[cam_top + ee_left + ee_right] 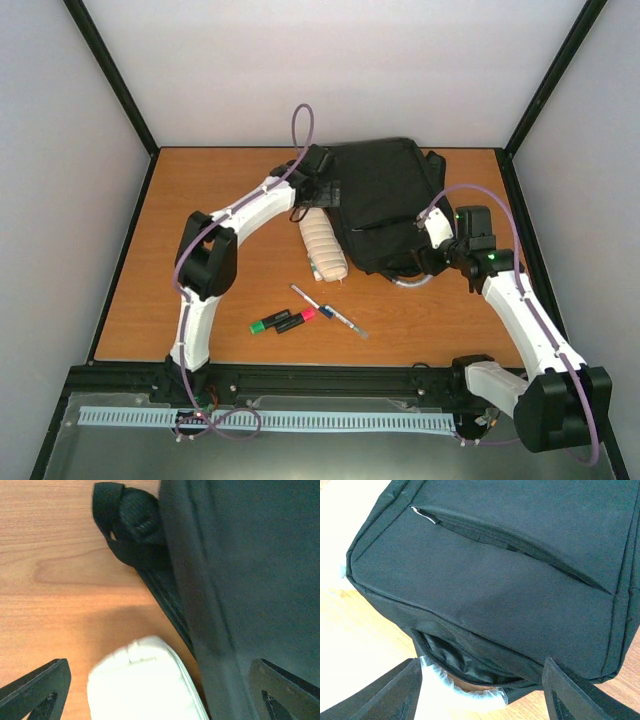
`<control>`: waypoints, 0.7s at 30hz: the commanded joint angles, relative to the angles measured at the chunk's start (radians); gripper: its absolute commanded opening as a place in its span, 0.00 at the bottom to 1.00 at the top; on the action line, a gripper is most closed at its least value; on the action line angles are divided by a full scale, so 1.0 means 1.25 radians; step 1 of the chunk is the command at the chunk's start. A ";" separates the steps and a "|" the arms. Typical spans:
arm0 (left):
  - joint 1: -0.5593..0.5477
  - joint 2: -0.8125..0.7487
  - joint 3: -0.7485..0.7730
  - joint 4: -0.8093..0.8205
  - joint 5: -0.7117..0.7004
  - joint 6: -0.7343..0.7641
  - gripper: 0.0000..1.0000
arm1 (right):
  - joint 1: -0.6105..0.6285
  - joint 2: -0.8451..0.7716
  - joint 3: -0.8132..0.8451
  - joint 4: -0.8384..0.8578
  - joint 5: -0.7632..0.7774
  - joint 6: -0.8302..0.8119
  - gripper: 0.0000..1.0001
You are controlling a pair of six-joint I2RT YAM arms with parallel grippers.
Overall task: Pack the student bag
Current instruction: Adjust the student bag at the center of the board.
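Note:
The student bag (385, 205), a large black backpack, lies flat at the back middle of the table. My left gripper (322, 192) is open at the bag's left edge, above the top end of a cream ribbed pencil case (323, 247). In the left wrist view the pencil case (142, 680) lies between the spread fingers, untouched, with the bag (250, 580) on the right and a black strap (132, 530) beyond. My right gripper (445, 258) is open and empty at the bag's near right corner. The right wrist view shows the bag's front zip pocket (510, 542) and a partly open zip mouth (470, 665).
A green marker (270, 323), a pink marker (297, 319) and a pen (328, 310) lie on the wood in front of the pencil case. A crinkled clear plastic piece (465, 695) sticks out under the bag's near edge. Black frame posts and white walls ring the table.

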 commanded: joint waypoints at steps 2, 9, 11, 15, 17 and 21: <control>0.060 0.107 0.149 0.052 0.098 -0.025 1.00 | -0.002 0.008 -0.008 0.009 0.003 -0.008 0.68; 0.070 0.288 0.358 0.056 0.218 0.046 0.84 | -0.002 0.012 -0.011 0.007 -0.006 -0.016 0.69; 0.070 0.330 0.412 0.055 0.247 0.044 0.82 | -0.002 0.014 -0.011 0.007 -0.005 -0.018 0.69; 0.070 0.383 0.460 0.097 0.334 0.033 0.82 | -0.002 0.021 -0.011 0.007 -0.005 -0.021 0.69; 0.070 0.402 0.463 0.137 0.399 0.026 0.81 | -0.002 0.026 -0.011 0.005 -0.006 -0.022 0.69; 0.070 0.452 0.507 0.190 0.531 0.006 0.80 | -0.002 0.037 -0.008 0.003 -0.013 -0.024 0.69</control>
